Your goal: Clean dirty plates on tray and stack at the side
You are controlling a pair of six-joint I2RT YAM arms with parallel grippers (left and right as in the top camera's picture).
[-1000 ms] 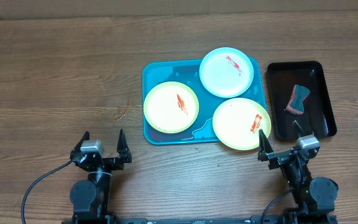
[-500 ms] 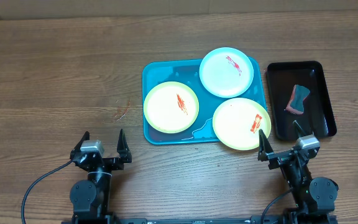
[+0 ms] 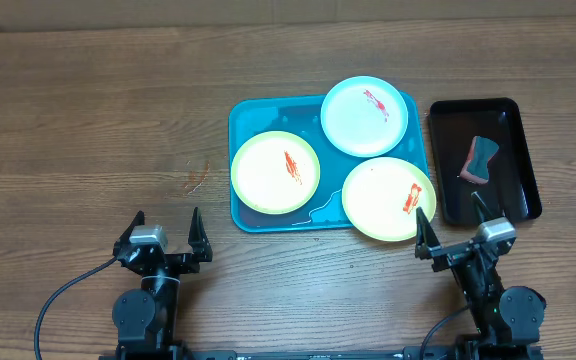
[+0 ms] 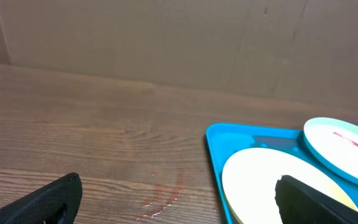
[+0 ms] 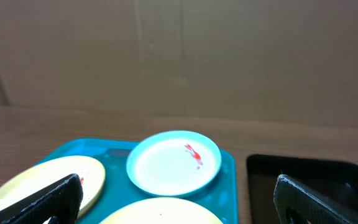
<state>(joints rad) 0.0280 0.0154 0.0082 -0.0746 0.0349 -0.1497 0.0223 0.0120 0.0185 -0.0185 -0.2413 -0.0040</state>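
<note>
Judging by how both arms sat at the near edge of the table, I took the job as not yet begun. The left gripper stood at the near left with its jaws spread fully and nothing between them. The right gripper was equally wide and empty at the near right, just near of one plate.

All three dirty plates lay on the teal tray, right of centre. One yellow plate sat at the tray's left. The second yellow plate sat at its near right corner, its edge riding over the rim. The light blue plate sat at the far right, overlapping the far rim. Each carried a red smear.

A sponge lay in the small black tray to the right, well within the right arm's side. I reckoned the sensible opening was to send the right gripper there first and close across the sponge's narrow sides, so that a flat face pointed down for wiping.

For the wipe itself, I judged the near right plate the risky one. Perched on the rim, it could tip or skate under pressure, so I meant to have the left gripper pin its edge. The bare wood left of the tray looked the natural place to stack.
</note>
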